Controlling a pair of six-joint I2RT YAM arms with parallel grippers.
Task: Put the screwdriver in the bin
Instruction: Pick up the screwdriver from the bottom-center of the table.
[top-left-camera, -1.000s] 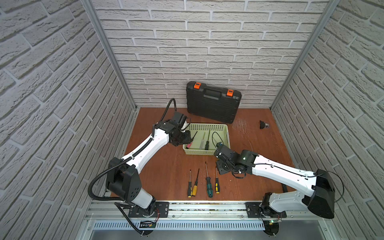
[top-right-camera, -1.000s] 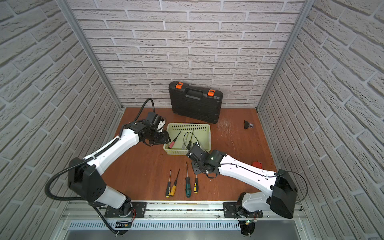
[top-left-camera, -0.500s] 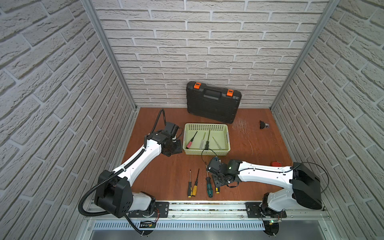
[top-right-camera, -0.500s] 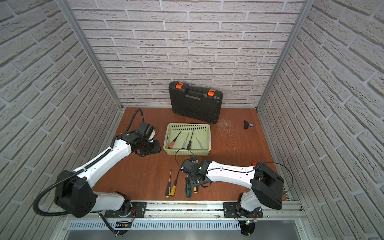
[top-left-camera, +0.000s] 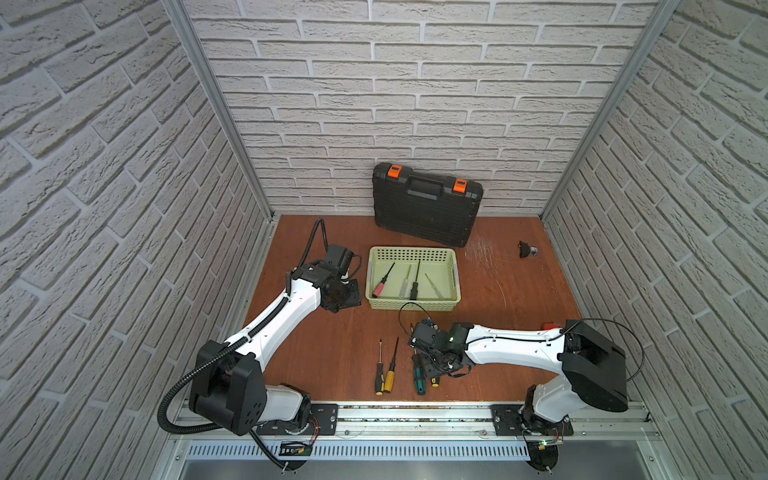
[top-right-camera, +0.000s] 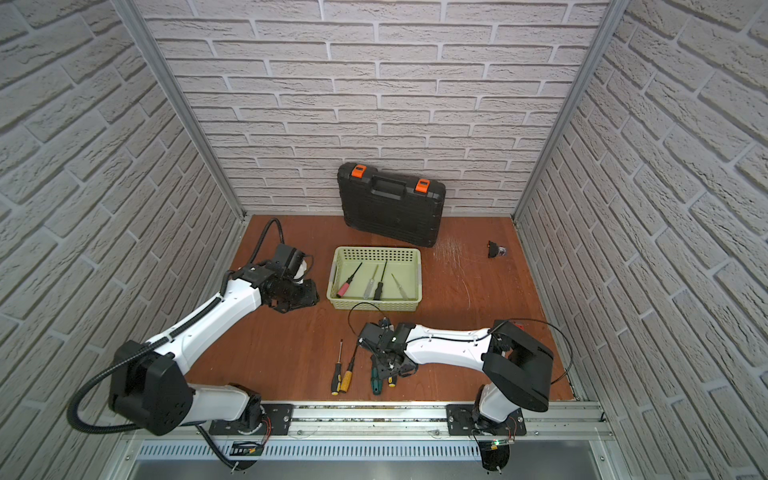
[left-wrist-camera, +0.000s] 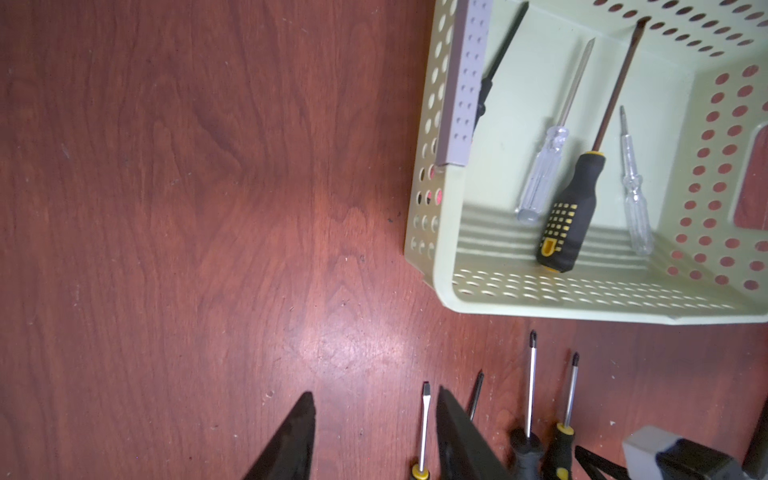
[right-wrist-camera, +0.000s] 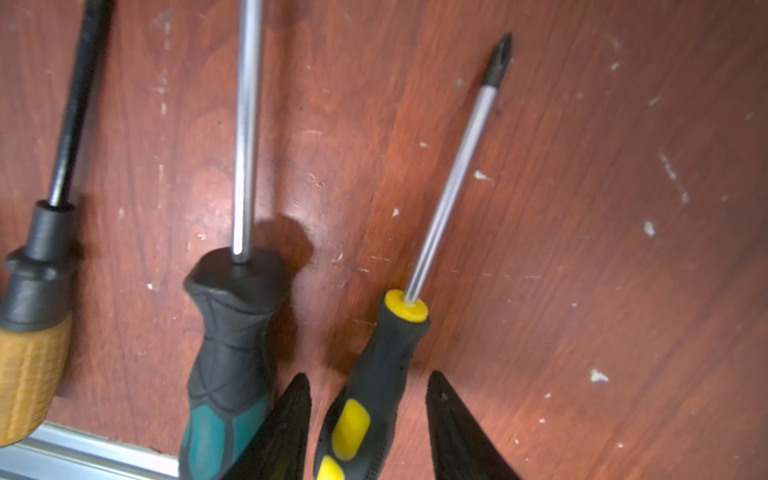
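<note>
- Screwdriver with the black-and-yellow handle (right-wrist-camera: 399, 332) lies flat on the wooden table (top-left-camera: 324, 345), down at the front edge. It is the right-hand end of a row of four, tip aimed back toward the bin (top-left-camera: 409, 250).
- My right gripper (right-wrist-camera: 368, 376) is right down over it, fingers (right-wrist-camera: 449, 424) apart. One sits on each side of the handle with daylight showing on one side, so it's a straddle, no squeeze on it.
- In both top views that gripper (top-left-camera: 434, 368) hides most of the handle.
- Just beside it is the teal-and-black screwdriver (right-wrist-camera: 232, 332). Then comes the orange-yellow handled screwdriver (right-wrist-camera: 33, 345).
- A slim screwdriver (top-left-camera: 379, 374) closes the row at its left end.
- The bin, pale green with perforated sides, sits mid-table behind the row.
- Four tools lie in it: a pink-handled screwdriver (top-left-camera: 378, 289), a clear-handled screwdriver (left-wrist-camera: 540, 183), a black grip screwdriver (left-wrist-camera: 569, 212) and a small clear screwdriver (left-wrist-camera: 633, 199).
- My left gripper (left-wrist-camera: 374, 392) hangs just beside the bin's left wall. Its fingers (left-wrist-camera: 461, 440) are spread, nothing gripped, table below.
- Black toolcase (top-left-camera: 428, 203) with orange latches leans on the back wall, behind the bin.
</note>
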